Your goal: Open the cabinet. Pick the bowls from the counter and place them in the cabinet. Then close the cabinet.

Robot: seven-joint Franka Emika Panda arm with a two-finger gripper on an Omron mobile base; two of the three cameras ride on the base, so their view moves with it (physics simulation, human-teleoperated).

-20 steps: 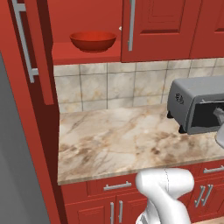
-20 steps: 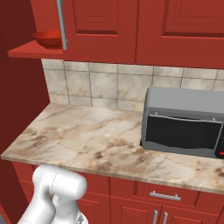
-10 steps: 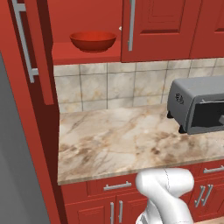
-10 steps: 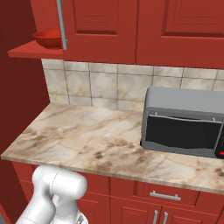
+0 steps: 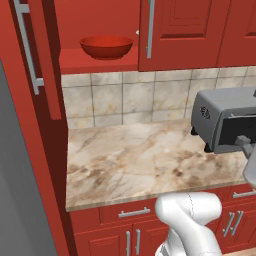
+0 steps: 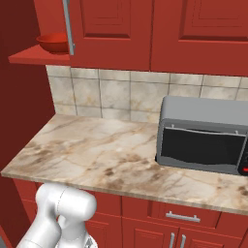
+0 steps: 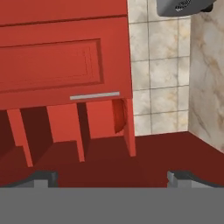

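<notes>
We see the red bowl (image 5: pixel 106 47) on the cabinet (image 5: pixel 185 30) shelf, left of the shut door; the gripper (image 7: pixel 111 177) is spread, empty.

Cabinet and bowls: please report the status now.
Gripper open, empty. Red bowl on cabinet shelf, left door open. Counter holds toaster oven.

text: none legible | microwave (image 6: pixel 206 138): panel marks possibly there, too blurred
</notes>
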